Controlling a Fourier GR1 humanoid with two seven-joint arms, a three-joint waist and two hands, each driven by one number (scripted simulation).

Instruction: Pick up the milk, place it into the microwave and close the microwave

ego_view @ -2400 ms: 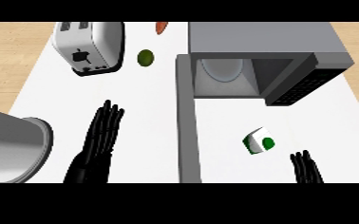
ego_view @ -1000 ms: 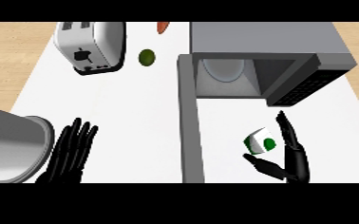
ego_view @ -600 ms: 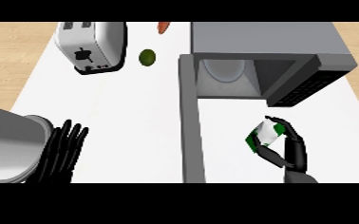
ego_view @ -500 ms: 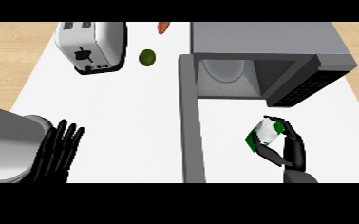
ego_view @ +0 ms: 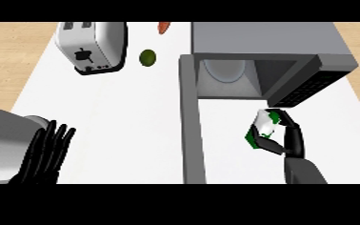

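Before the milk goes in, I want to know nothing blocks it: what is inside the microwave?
Inside the open microwave only a round white turntable plate shows. The right part of the cavity is hidden. The right hand holds the milk outside.

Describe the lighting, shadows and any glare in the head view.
Head view: even, flat light, the white counter bright with no glare. The microwave is dark inside, its pale plate still readable. The milk stands out clearly, partly hidden by the right hand. The left hand casts no clear shadow.
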